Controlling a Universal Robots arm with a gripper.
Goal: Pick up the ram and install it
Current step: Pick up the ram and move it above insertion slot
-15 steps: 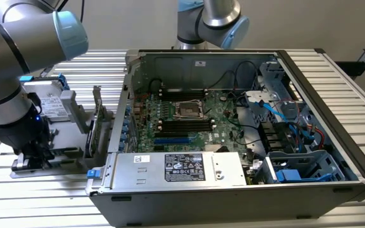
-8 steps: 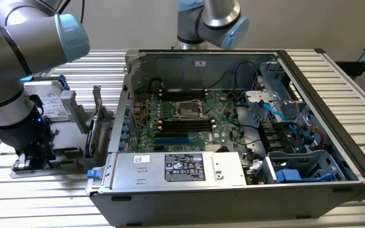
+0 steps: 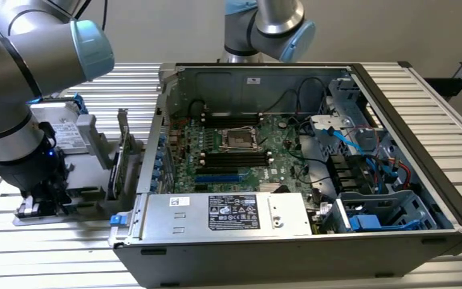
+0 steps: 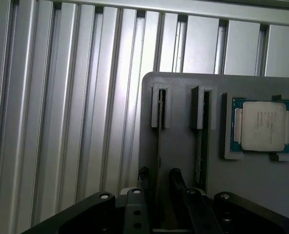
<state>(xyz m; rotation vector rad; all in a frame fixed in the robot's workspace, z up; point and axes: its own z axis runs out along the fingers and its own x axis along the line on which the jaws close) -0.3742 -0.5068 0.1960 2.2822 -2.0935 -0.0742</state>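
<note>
Ribbed metal table, at the exterior view's left: the arm points down over a grey tray, where the wrist view reveals the gripper spread astride the ram standing edgewise in its slot.

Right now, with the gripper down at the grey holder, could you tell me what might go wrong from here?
1. The gripper stands open astride the ram; one finger sits between it and the second stick, which it might knock.
2. The ram stands on edge in the grey holder, so an off-centre close could tilt or jam it.
</note>
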